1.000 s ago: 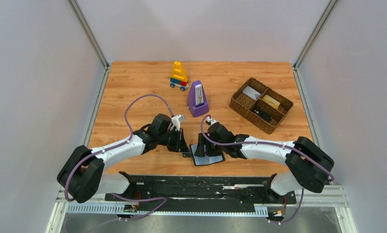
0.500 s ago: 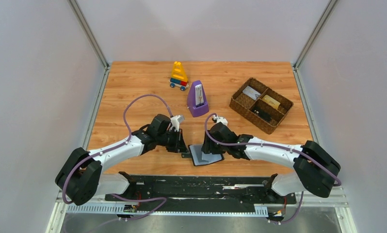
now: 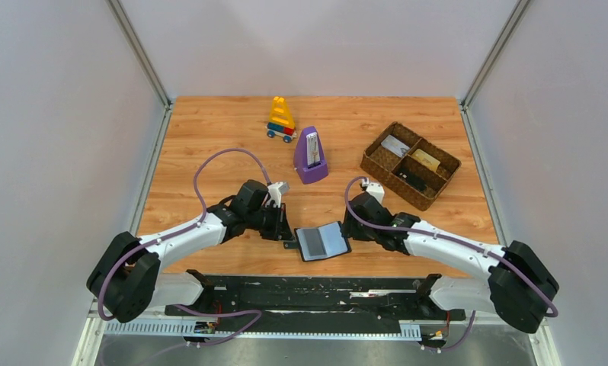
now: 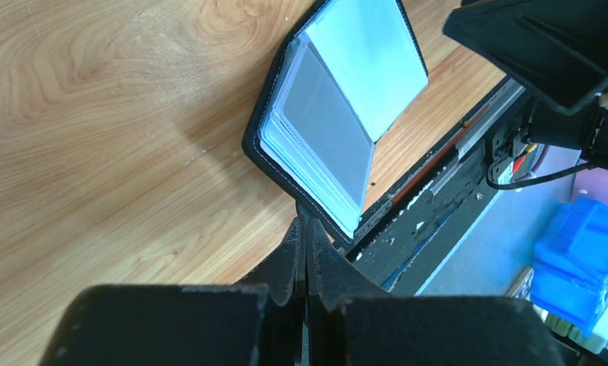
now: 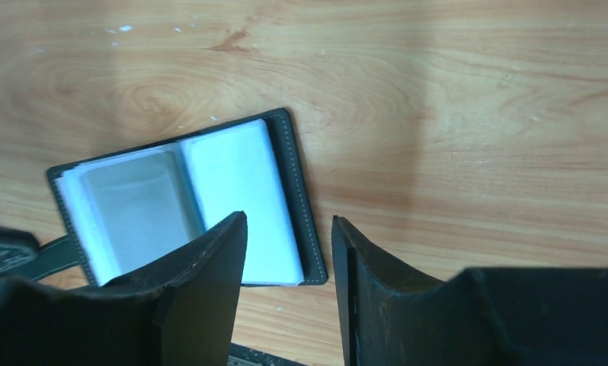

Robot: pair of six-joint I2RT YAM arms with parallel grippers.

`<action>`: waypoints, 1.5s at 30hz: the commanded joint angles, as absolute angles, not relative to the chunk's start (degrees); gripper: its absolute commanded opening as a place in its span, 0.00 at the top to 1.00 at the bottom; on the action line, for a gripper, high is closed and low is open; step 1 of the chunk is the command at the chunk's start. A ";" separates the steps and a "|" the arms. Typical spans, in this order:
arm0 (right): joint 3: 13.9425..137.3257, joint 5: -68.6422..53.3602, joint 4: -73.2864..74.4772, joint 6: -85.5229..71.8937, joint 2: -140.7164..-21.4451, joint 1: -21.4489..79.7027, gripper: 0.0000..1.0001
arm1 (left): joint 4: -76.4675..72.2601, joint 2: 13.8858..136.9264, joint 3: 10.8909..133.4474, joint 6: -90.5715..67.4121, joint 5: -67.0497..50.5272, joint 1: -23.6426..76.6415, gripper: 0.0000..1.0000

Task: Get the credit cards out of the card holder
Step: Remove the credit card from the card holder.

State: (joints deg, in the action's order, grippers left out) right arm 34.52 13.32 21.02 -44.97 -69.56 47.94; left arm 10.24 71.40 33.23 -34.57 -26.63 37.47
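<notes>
The card holder (image 3: pixel 323 241) lies open, sleeves up, on the table (image 3: pixel 209 137) near its front edge, between the two arms. It is judged light and floppy: a hinged cover with thin, slick plastic sleeves (image 4: pixel 324 130) that fan apart. It is best anchored by its rim or strap (image 3: pixel 292 243), with any card drawn out by an exposed edge. Whether a sleeve holds a card cannot be told; a yellow-orange card (image 3: pixel 425 159) lies in the woven tray (image 3: pixel 377 169). The left gripper (image 4: pixel 304 225), low and stretched forward, is pinched fully together at the strap. The right gripper (image 5: pixel 289 221) hovers over the holder's right rim, jaws half apart and empty.
</notes>
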 commanded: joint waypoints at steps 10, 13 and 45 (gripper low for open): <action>34.99 -6.15 6.33 -40.85 -67.00 48.00 0.45 | 9.68 70.16 32.76 -32.62 -26.13 37.72 1.00; 34.89 -8.70 3.24 -42.00 -71.24 48.08 0.43 | 9.46 70.74 32.42 -32.53 -25.65 37.73 1.00; 43.15 5.87 9.65 -43.67 -88.06 57.55 0.34 | 8.59 71.01 32.39 -32.20 -27.33 37.67 1.00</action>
